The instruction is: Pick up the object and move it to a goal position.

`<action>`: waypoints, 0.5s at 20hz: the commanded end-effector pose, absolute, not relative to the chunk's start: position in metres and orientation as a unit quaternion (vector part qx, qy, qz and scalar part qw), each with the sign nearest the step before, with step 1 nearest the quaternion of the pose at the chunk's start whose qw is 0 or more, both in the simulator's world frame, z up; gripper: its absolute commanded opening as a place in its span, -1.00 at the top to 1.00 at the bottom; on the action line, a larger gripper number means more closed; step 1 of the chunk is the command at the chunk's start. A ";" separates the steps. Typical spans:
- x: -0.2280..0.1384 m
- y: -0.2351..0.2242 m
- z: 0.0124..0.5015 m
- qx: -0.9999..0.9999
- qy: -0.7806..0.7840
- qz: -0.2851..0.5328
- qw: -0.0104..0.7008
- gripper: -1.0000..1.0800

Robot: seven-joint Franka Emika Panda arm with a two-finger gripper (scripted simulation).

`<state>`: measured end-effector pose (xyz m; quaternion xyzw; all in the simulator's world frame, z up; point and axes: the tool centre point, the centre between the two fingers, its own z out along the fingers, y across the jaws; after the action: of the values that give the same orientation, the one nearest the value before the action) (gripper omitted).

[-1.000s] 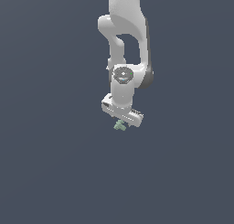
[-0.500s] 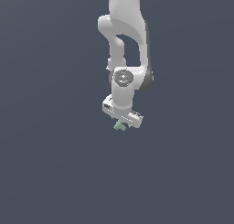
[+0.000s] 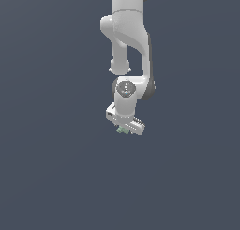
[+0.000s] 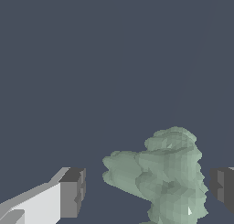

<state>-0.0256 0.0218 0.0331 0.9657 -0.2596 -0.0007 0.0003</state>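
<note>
Gripper point(image 3: 125, 128) points down, fingers point(image 4: 73, 193) spread wide with clear gaps to the pale green object point(image 4: 162, 173) sitting between them, nearer one pad, neither touching it!

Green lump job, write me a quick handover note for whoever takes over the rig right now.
Tool: fingers spread in the wrist view, a gap on each side of the green lump, so it reads as open.
Green lump: directly under the tool in the exterior view, between the fingers. Whether it rests on the ground or hangs in the air cannot be told.
Done: tool lined up over the lump.
Left: close on it, lift, carry it to the goal. No goal marker shows in either view.
</note>
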 end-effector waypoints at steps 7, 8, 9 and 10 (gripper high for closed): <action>-0.025 0.022 0.031 0.966 -0.260 0.000 0.000 1.00; -0.025 0.022 0.031 0.966 -0.260 0.000 0.000 1.00; -0.025 0.022 0.031 0.966 -0.260 0.000 0.000 1.00; -0.025 0.022 0.031 0.966 -0.260 0.000 0.000 1.00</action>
<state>-0.0248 0.0218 0.0314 0.9657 -0.2598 0.0000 -0.0001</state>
